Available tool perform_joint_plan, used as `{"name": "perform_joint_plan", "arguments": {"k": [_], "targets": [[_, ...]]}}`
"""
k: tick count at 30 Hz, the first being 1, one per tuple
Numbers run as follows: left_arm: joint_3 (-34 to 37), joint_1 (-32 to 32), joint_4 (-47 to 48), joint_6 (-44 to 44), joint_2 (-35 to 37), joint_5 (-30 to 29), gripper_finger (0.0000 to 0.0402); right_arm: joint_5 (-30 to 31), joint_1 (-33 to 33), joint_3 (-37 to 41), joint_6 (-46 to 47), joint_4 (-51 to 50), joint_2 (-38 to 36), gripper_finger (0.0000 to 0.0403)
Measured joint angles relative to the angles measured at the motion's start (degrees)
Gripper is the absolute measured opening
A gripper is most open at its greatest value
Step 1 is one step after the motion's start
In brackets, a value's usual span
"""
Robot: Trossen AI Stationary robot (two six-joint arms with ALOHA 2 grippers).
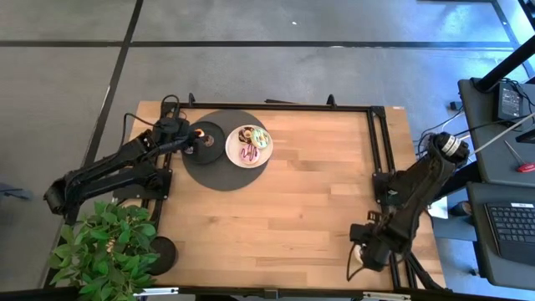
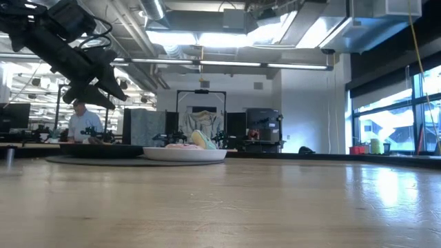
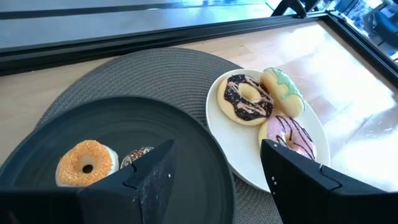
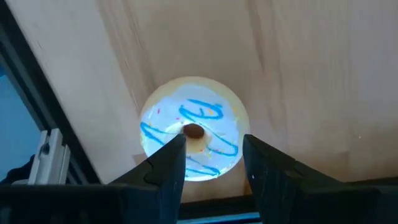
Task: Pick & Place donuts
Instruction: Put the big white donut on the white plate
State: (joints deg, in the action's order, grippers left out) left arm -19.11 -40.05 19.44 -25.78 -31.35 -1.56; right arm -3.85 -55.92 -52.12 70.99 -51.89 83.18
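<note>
My left gripper (image 3: pixel 217 177) is open above the black plate (image 3: pixel 186 143), where an orange donut (image 3: pixel 87 163) lies flat beside a chocolate sprinkled one (image 3: pixel 134 155), half hidden by a finger. On the white plate (image 3: pixel 249 171) lie a chocolate donut with pink drizzle (image 3: pixel 247 98), a green-iced one (image 3: pixel 283 90) and a pink one (image 3: pixel 292 135). My right gripper (image 4: pixel 214 155) is open at the table's near right corner. Its fingers stand above a white-iced donut with blue drizzle (image 4: pixel 193 134) that lies flat on the wood. That donut is partly hidden in the high view.
Both plates sit on a large dark round mat (image 1: pixel 219 176) at the table's far left. A potted plant (image 1: pixel 104 247) stands at the near left corner. A black rail frame (image 1: pixel 378 134) borders the table. Bare wood (image 1: pixel 284 209) spans the middle.
</note>
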Motion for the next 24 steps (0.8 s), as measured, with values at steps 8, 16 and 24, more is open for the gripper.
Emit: {"name": "perform_joint_plan", "arguments": {"k": [8,16,24], "targets": [[0.00,0.00,0.02,0.00,0.00,-0.04,0.0232,0.71,-1.05,0.00,-0.31,1.59,3.05,0.0161],[0.00,0.00,0.02,0.00,-0.02,0.00,0.0229,-2.08,-1.02,0.00,-0.74,1.28,6.57,0.0161],[0.00,0.00,0.04,0.01,-0.02,0.04,0.0230,-2.26,-1.00,-0.02,-0.95,0.21,9.04,0.0161]]}}
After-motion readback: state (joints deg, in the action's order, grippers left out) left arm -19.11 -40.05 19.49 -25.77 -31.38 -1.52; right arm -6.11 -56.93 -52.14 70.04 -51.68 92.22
